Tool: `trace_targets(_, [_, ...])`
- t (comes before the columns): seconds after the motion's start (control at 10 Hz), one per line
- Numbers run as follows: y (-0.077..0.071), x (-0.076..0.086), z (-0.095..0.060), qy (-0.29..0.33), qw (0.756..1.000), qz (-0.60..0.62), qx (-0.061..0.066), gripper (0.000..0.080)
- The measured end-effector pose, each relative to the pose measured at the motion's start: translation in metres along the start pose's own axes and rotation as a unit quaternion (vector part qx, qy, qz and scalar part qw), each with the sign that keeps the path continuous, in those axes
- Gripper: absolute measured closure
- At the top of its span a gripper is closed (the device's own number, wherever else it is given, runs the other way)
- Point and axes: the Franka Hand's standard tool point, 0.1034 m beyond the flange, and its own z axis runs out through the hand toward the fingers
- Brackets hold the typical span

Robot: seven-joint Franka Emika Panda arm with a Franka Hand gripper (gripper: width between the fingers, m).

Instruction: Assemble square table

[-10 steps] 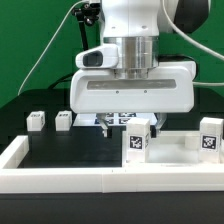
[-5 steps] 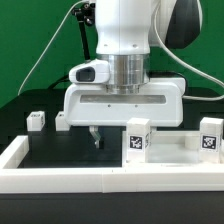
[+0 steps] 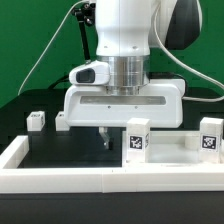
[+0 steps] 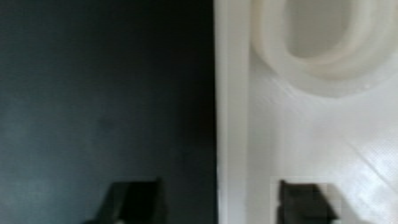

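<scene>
gripper (image 4: 217, 198): my jaws stand apart, clasping nothing | table top (image 4: 311, 130): directly beneath me, mostly in view below my hand, right of exterior view's centre | its straight edge runs between my fingers (image 4: 134, 200), crosswise to their closing line

**Glossy white plastic on a matt black bench**

The arm (image 3: 130, 30) wears smooth, glossy white plastic shells, and its wrist collar (image 3: 127, 72) looks like brushed grey metal. The worktop (image 3: 70, 150) is matt black. The near wall (image 3: 60, 182) is white with a dull sheen. The top (image 4: 320, 130) is smooth white plastic, softly shiny. The legs (image 3: 37, 120) look like the same plastic and carry matt printed tags (image 3: 137, 142). The fingers (image 4: 134, 200) are matt black. The far backdrop (image 3: 30, 50) is flat green, possibly cloth.
</scene>
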Motion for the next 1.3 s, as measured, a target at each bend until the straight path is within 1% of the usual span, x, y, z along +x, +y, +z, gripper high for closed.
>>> trace_targets(0.1, [0.0000,0.0000,0.0000,0.000,1.000,0.000,0.000,0.0643])
trace_targets(0.2, [-0.0001,0.0000,0.0000,0.000,1.000,0.000,0.000,0.0643])
trace_targets(0.3, [-0.0002,-0.0003,0.0000,-0.001,1.000,-0.002,0.000,0.0745])
trace_targets(1.3, [-0.0001,0.0000,-0.0001,0.000,1.000,-0.016,0.000,0.0744])
